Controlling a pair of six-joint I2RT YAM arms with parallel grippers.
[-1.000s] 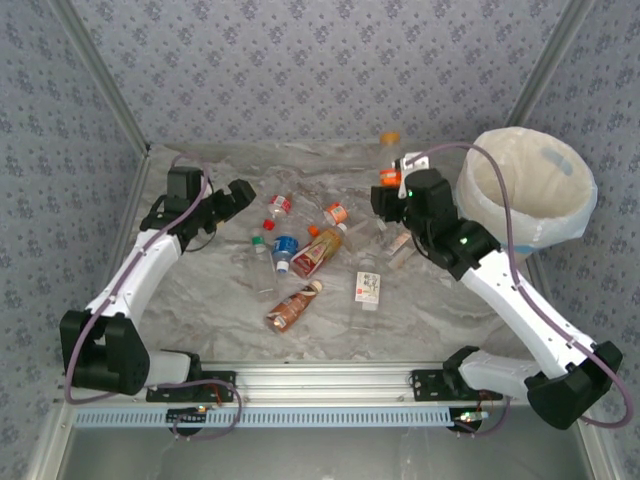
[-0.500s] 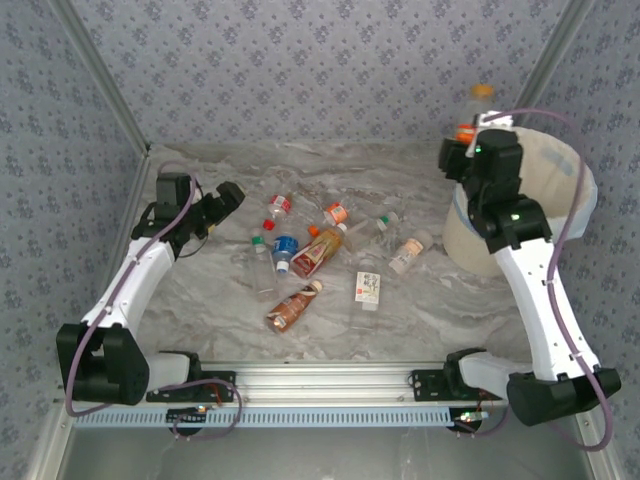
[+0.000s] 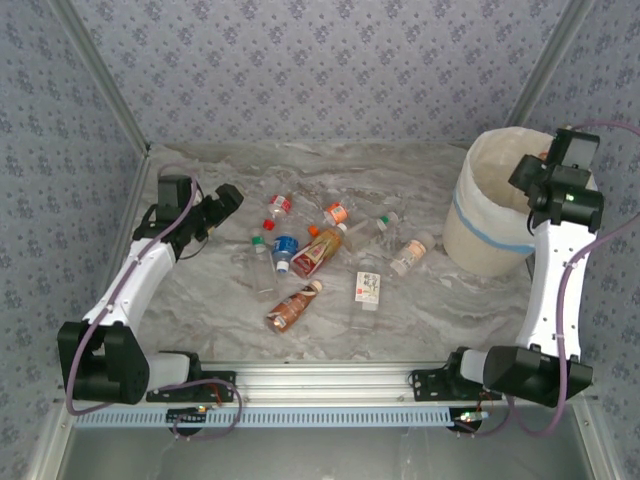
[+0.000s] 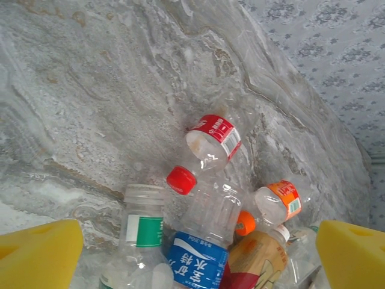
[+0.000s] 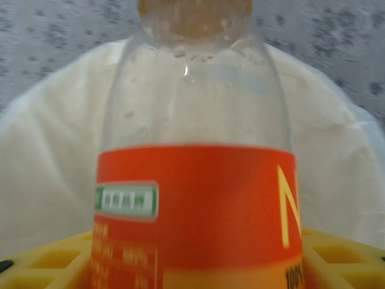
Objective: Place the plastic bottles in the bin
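The right gripper is hanging over the right side of the mouth of the bin. In the right wrist view its yellow fingers are pressing on either side of an orange-labelled bottle, holding it upright with its orange cap uppermost, while the bin's cream-white bag is spreading out behind it. The bin is standing on the marble-patterned table, with a light blue band running round its wall. Well to the left of the bin, the left gripper is hovering low with its jaws spread wide and nothing between them. The other plastic bottles are lying loose on the table between the bin and that gripper. Nearest the bin are lying a pale pink-labelled bottle and a clear bottle with a green cap. Further left of the bin are lying a white-labelled bottle, an amber bottle with a red label, a small orange-banded bottle and a brown bottle. Farthest from the bin, just beside the left gripper, a red-capped bottle, a blue-labelled bottle and a green-banded bottle are crowding together, and in the left wrist view the blue-labelled one and the green-banded one are touching side by side
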